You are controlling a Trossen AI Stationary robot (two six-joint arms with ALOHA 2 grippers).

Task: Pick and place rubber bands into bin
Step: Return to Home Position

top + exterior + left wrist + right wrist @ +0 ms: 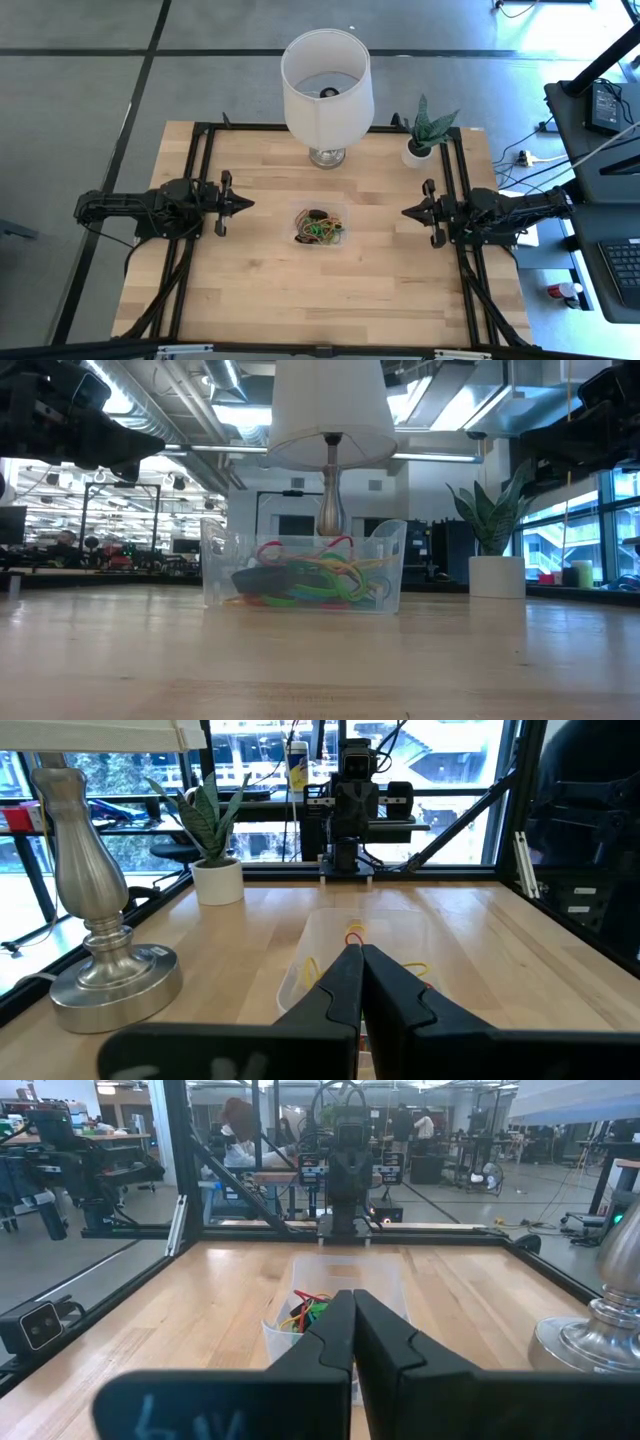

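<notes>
The clear bin (pixel 320 226) stands at the table's middle, resting on its base, with several coloured rubber bands (pixel 321 229) lying inside it; the low view shows the bin (pixel 303 570) and the bands (pixel 305 582) from the side. My left gripper (pixel 249 204) is shut and points level toward the bin from the table's left, well short of it. My right gripper (pixel 406 212) is shut and points level toward the bin from the table's right. Both fingertip pairs meet in the wrist views, the left gripper (pixel 360 952) and the right gripper (pixel 353 1296).
A lamp with a white shade (pixel 327 80) and a metal foot (pixel 327 156) stands at the far middle of the table. A white pot with a green plant (pixel 421 146) stands at the far right. A black frame (pixel 203 160) runs along the table's sides.
</notes>
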